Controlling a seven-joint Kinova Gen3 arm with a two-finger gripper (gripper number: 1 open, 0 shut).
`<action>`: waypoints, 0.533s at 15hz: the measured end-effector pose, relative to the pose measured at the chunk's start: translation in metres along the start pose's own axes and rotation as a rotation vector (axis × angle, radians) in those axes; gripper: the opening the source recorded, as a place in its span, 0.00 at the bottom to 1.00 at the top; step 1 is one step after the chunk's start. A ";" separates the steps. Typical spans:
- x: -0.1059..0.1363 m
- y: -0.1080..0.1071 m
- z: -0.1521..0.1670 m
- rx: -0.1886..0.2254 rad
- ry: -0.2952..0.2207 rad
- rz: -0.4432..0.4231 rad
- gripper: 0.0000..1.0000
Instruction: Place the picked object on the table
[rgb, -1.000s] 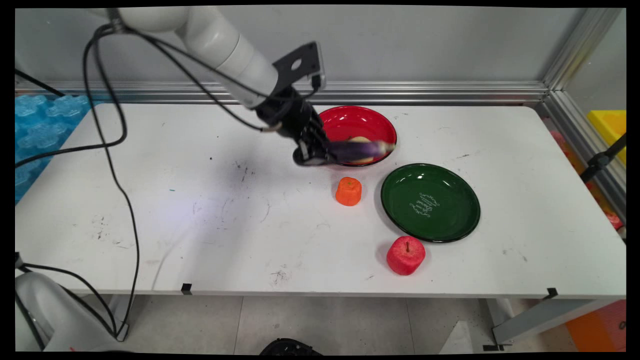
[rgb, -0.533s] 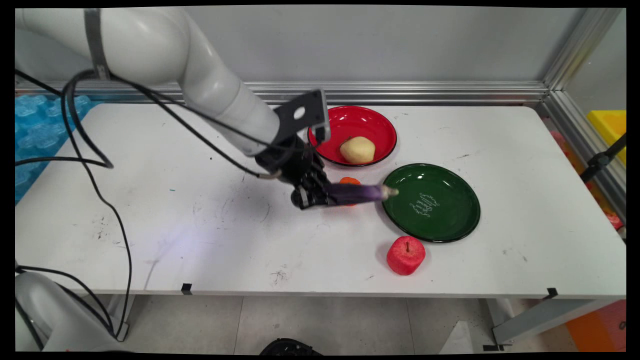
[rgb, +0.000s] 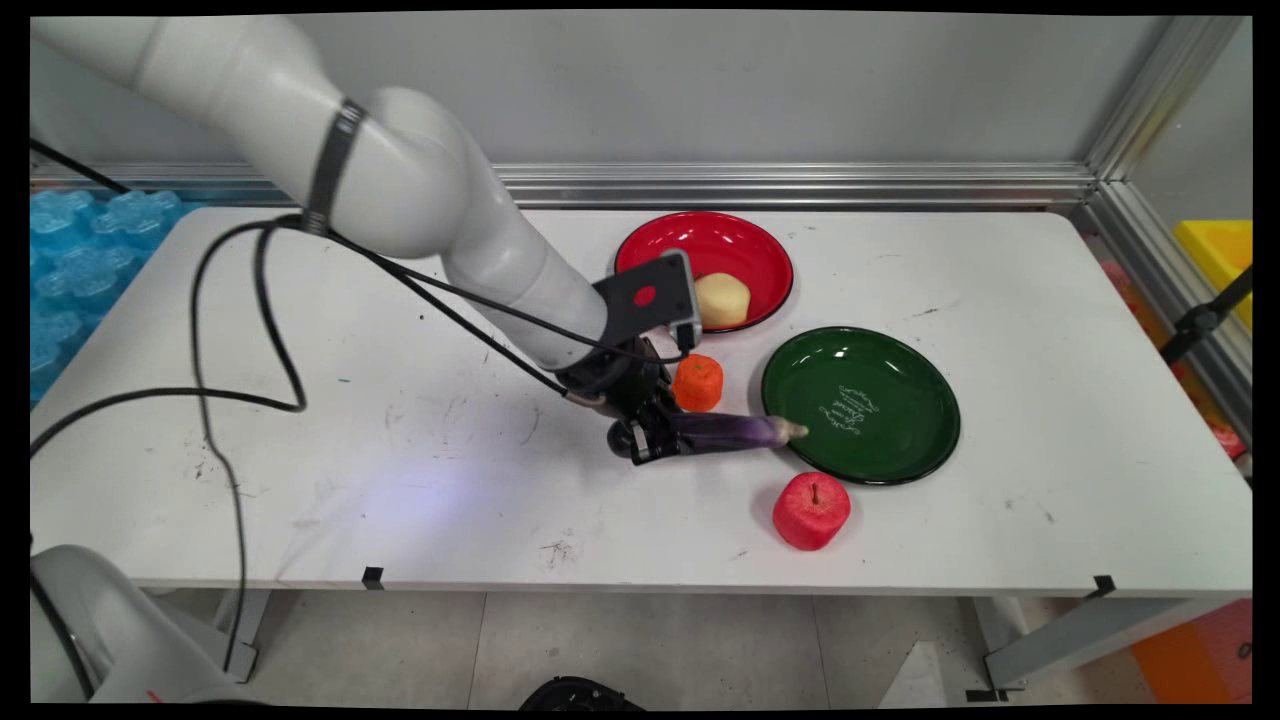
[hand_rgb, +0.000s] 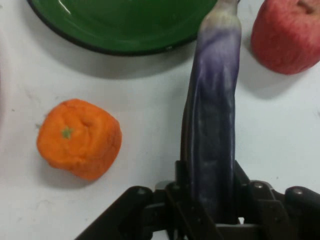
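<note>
Across the left half of the white table, broad bare surface – the freest room for moving. Near the middle, black gripper low over the table, closed tight on one end of a purple eggplant, carried roughly level and pointing right. Just far of it, an orange, close beside but apart. Past that, eggplant's pale tip over the left rim of the green plate; whether touching, cannot tell. Far side: red plate with a pale potato. Near side, red apple – a tight pocket. Right of the plates, bare table again.
</note>
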 end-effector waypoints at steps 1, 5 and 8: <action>-0.001 -0.002 0.007 -0.005 -0.008 0.000 0.00; -0.008 -0.009 0.029 -0.027 -0.037 -0.001 0.00; -0.011 -0.013 0.038 -0.038 -0.044 0.003 0.00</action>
